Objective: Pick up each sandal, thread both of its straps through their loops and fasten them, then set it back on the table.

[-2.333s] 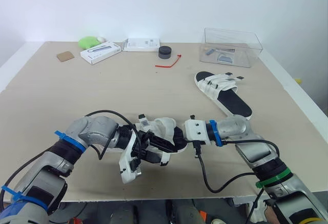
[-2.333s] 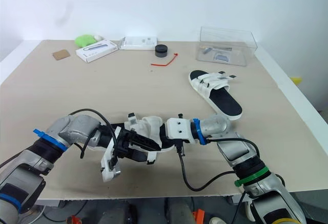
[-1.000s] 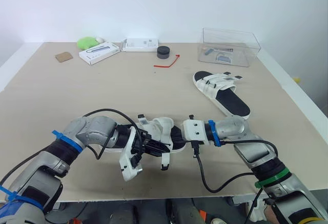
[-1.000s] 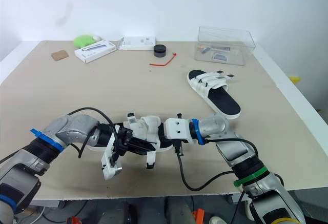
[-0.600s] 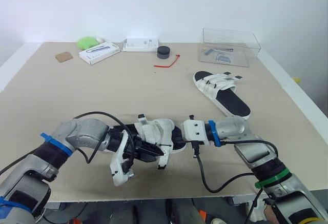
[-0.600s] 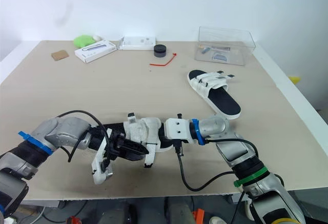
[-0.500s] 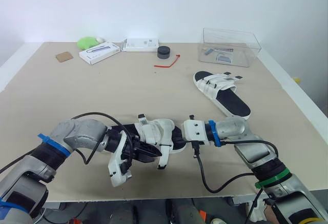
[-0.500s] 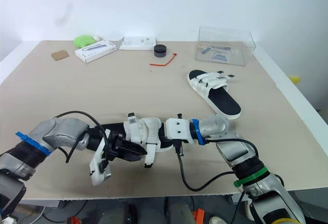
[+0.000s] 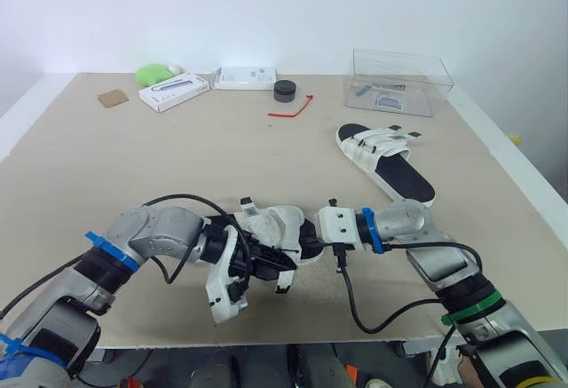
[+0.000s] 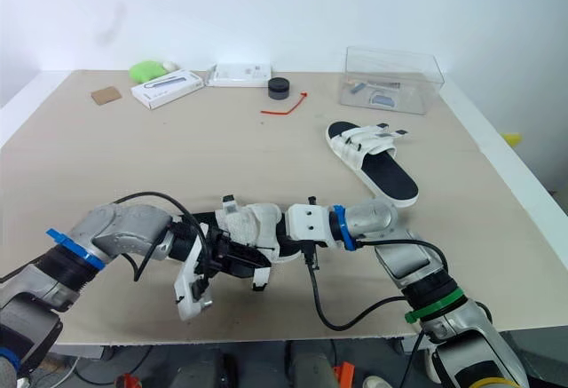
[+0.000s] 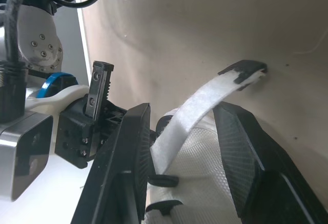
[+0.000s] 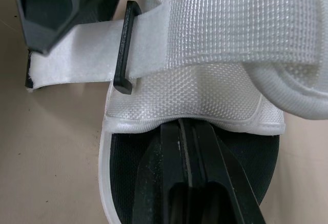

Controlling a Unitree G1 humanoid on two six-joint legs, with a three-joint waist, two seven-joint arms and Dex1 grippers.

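On our right gripper the jaws are clenched, tips pushed under the upper of the sandal, likely to steady it on the table. The strap, already through its loop, runs free between the released jaws of our left gripper, which sits ready to pinch and pull.

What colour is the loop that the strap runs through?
The loop is black, on the sandal's white strap; the right wrist view shows it best.
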